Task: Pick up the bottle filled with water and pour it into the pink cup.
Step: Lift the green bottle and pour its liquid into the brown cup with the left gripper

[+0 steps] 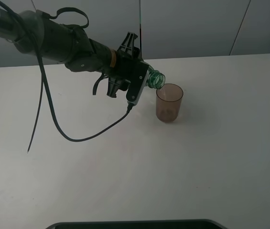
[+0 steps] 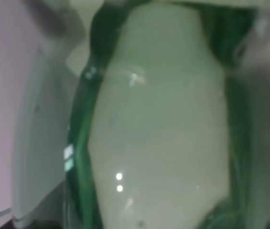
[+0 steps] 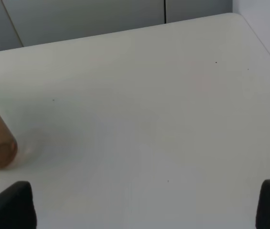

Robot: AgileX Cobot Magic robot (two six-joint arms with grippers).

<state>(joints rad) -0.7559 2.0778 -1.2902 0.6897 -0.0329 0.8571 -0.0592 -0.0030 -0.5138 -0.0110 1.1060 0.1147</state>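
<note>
Across the far tabletop (image 1: 182,171), the left gripper (image 1: 142,79) is clutching the lifted bottle (image 1: 156,79), tipping its mouth over the pink cup (image 1: 169,103), pouring apparently unfinished, while the right gripper (image 3: 139,206) is idling, spread wide.

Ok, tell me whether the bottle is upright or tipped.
Tipped: the bottle lies nearly sideways in the left jaws, its open mouth by the rim of the pink cup.

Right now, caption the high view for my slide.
Left hand tilts the bottle at the pink cup's rim, on the table.
</note>
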